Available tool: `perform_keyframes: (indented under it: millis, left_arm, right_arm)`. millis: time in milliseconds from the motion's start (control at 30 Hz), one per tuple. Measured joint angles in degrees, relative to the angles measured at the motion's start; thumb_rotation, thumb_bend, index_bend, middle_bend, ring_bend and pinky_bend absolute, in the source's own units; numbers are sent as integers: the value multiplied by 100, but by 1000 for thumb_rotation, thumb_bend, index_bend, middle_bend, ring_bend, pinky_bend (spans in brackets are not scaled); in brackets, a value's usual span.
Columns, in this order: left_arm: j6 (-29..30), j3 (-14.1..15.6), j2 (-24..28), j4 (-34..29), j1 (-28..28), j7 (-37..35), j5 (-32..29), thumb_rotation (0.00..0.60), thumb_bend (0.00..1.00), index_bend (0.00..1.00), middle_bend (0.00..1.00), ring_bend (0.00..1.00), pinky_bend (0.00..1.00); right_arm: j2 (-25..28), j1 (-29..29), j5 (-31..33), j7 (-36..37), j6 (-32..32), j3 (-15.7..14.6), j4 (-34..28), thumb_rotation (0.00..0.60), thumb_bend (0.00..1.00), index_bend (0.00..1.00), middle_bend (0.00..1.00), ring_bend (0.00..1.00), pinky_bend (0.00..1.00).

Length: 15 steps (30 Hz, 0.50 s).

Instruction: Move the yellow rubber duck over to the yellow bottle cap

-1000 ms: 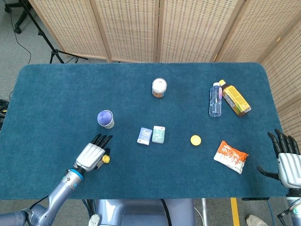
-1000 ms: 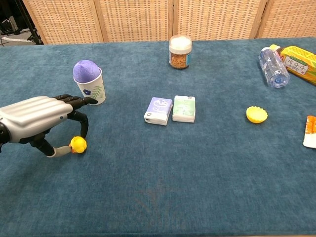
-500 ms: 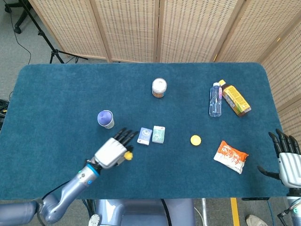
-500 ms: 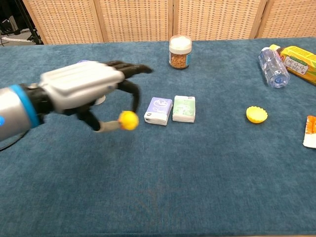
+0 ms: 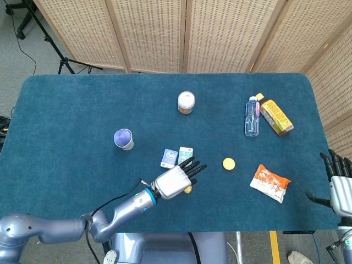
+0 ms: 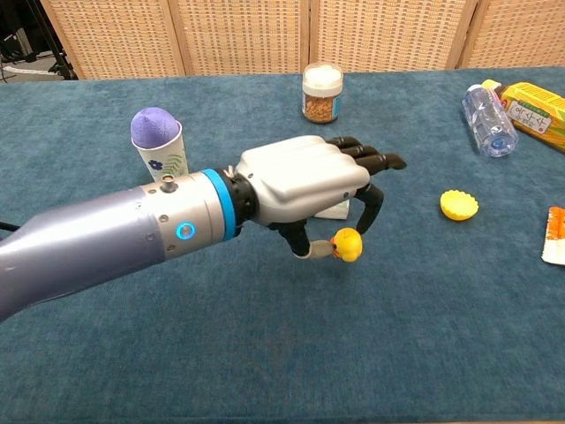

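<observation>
My left hand (image 6: 309,187) (image 5: 175,180) pinches the small yellow rubber duck (image 6: 347,246) (image 5: 188,190) between thumb and a finger, above the blue cloth near the table's middle front. The other fingers stretch out to the right. The yellow bottle cap (image 6: 459,205) (image 5: 229,163) lies open side up, to the right of the duck and a bit farther back. My right hand (image 5: 341,184) hangs open past the table's right front corner, holding nothing.
Two small tissue packs (image 5: 177,157) lie just behind my left hand. A purple-topped paper cup (image 6: 158,145) stands left, a jar (image 6: 322,92) at the back middle. A clear bottle (image 6: 487,119), a yellow-labelled bottle (image 6: 533,112) and an orange snack bag (image 5: 270,182) lie right.
My left hand lifted the duck from the left front of the table and carried it rightward past the tissue packs, closer to the yellow cap. The right hand stayed almost still.
</observation>
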Motion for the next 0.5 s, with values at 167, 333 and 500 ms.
perform_keyframes:
  millis: [167,333,500]
  left_arm:
    - [-138,-17,-402,561,-248,-34,-111,600,338,589,0,0,0]
    - [-154,46,-650,911,-360,-128,-200,600,322,586,0,0,0]
    - [-126,98,-773,1062,-380,-66,-356,600,215,338,0,0,0]
  right_arm:
    - [13,-12,53,46,-3,24,25,600,0,18,0,0,0]
    - [46,-37,51,113,28,31,20,600,0,18,0,0,0]
    - [73,-56,28,156,58,31,5,600,0,18,0,0,0]
